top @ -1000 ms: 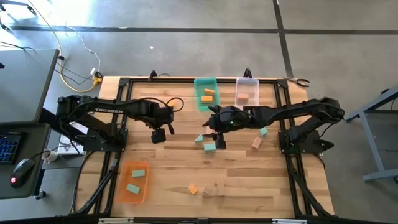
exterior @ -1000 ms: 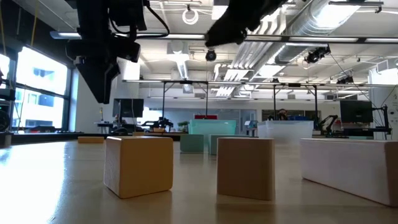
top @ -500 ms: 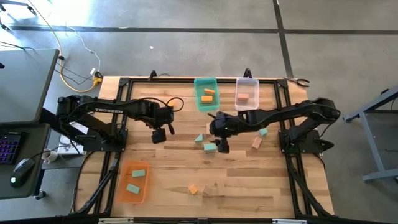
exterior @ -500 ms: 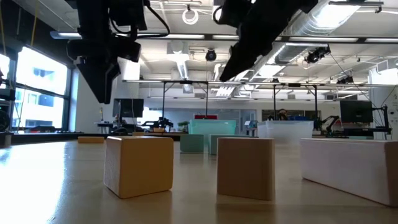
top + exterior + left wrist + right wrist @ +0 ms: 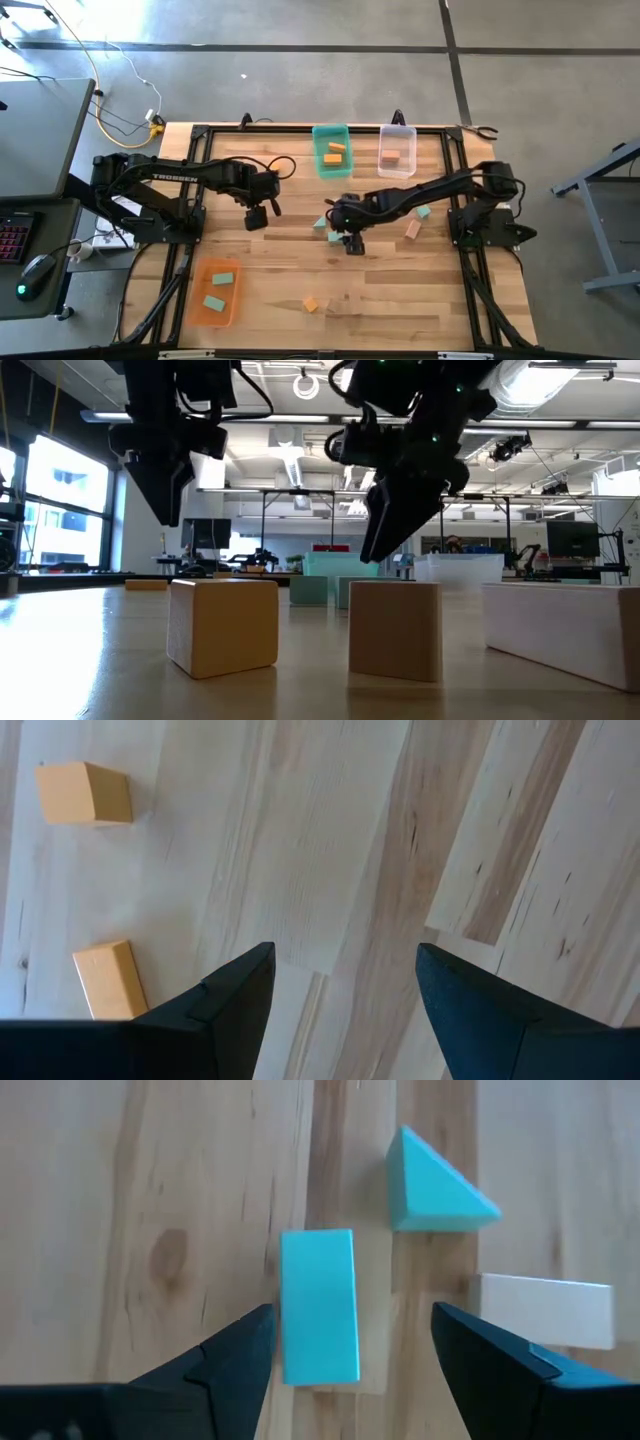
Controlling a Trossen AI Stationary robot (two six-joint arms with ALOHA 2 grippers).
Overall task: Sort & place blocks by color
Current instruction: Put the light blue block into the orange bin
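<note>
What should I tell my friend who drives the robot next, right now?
Right gripper: open, low over the teal bar, nothing held. A teal wedge and a pale block lie beside the bar.
Left gripper: open, empty, waiting over bare table.
Done: blocks already lie in the teal bin, clear bin and orange bin.
Left: loose blocks at mid-table and near the front edge, starting with the teal bar.

Overhead, table-level, two wrist views
</note>
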